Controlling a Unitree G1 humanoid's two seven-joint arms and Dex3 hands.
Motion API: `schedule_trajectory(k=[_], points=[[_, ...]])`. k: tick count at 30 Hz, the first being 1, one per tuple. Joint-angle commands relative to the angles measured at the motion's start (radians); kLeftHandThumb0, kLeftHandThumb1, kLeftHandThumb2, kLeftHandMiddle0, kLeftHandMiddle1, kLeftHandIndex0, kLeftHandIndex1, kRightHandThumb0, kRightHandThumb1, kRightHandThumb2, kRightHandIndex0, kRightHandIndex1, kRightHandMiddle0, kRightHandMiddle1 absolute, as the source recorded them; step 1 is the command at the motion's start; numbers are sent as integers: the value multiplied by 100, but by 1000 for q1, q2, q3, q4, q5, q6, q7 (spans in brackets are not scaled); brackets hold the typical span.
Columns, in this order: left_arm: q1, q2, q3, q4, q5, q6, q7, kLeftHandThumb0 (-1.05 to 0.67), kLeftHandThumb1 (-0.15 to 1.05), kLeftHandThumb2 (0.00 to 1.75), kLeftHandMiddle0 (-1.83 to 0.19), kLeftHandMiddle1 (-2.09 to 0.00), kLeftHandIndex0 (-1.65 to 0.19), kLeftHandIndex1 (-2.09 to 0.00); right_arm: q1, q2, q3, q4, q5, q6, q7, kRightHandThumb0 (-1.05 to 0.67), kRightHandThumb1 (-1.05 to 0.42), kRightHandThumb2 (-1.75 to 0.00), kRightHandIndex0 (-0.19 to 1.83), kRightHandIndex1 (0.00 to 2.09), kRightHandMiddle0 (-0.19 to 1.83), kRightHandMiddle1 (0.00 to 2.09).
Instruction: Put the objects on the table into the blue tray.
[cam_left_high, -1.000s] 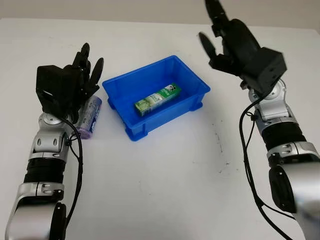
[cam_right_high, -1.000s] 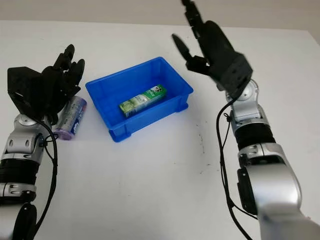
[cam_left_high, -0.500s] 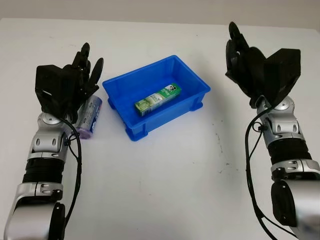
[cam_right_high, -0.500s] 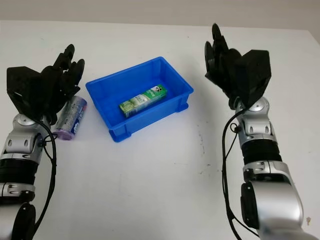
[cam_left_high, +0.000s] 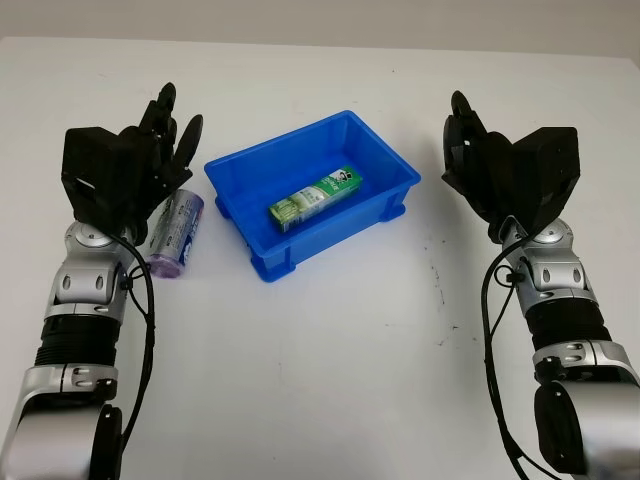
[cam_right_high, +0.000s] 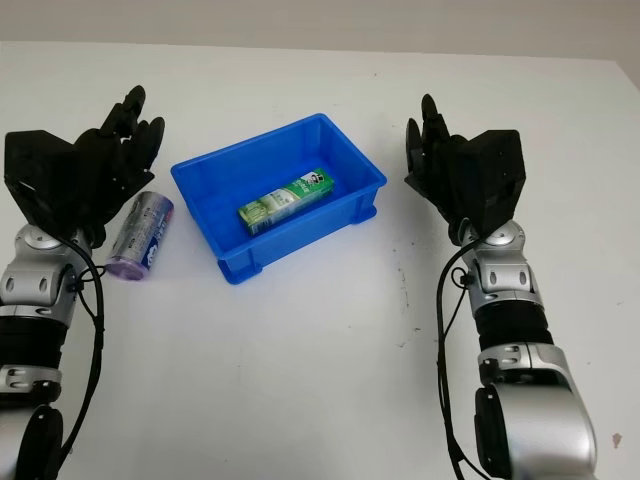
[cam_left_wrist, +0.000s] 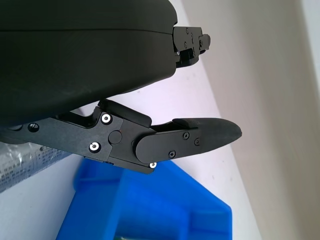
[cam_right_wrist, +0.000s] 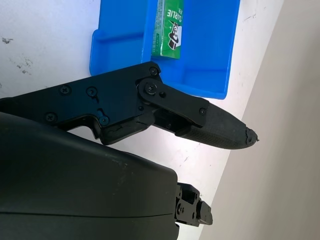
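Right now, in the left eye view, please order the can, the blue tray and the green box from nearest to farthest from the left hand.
1. The can, lying on the table just beside the open left hand, on the tray's left.
2. The blue tray, in the middle of the table.
3. The green box, lying inside the tray.

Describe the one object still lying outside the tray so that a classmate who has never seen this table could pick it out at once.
Start at the blue tray in the middle of the white table. Look beside it, on the left hand's side: a silvery-purple can lies on its side. Unlike the green box, it is round and outside the tray.
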Motion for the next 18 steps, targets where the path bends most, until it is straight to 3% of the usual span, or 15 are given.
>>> schedule_trajectory(k=[1, 5, 10, 18], points=[[14, 59, 26, -29, -19, -16, -45, -68, 105, 48, 15, -4, 14, -4, 17, 3, -8, -22, 0, -8, -6, -74, -105, -80, -19, 0, -19, 0], [-4, 176, 43, -14, -29, -45, -162, -68, 105, 43, 15, -5, 12, -5, 21, 6, -11, -17, 6, -18, 3, -74, -105, -80, -19, 0, -19, 0], [9, 312, 38, -79, 32, -28, -210, -69, 105, 31, 10, -6, 5, -8, 23, 14, -15, -18, 12, -23, 4, -72, -105, -81, -19, 0, -19, 0], [37, 456, 12, -142, 117, -100, -293, -76, 105, 37, 5, -6, 0, -7, 17, 21, -10, -24, 11, 4, -1, -74, -105, -82, -19, 0, -19, 0]])
